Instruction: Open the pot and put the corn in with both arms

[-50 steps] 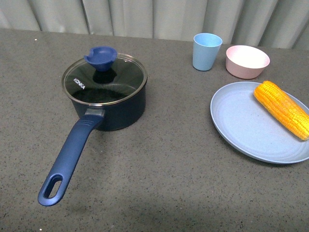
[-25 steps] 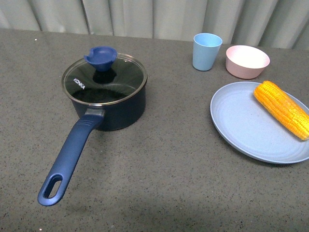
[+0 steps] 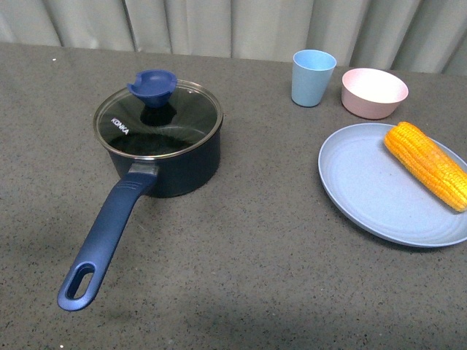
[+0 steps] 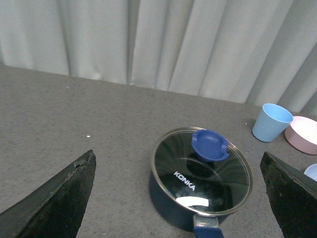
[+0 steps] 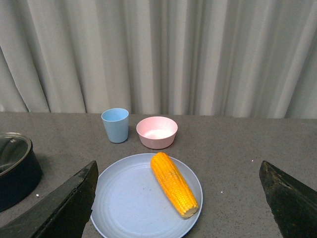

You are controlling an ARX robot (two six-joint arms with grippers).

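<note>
The navy pot stands left of centre on the grey table, its glass KONKA lid closed with the blue knob on top and its long handle reaching toward me. The corn lies on a light blue plate at the right. Neither arm shows in the front view. My left gripper hangs open, high above and short of the pot. My right gripper is open too, above the plate, with the corn between its spread fingers and well below them.
A light blue cup and a pink bowl stand behind the plate near the grey curtain. The pot's edge shows at the side of the right wrist view.
</note>
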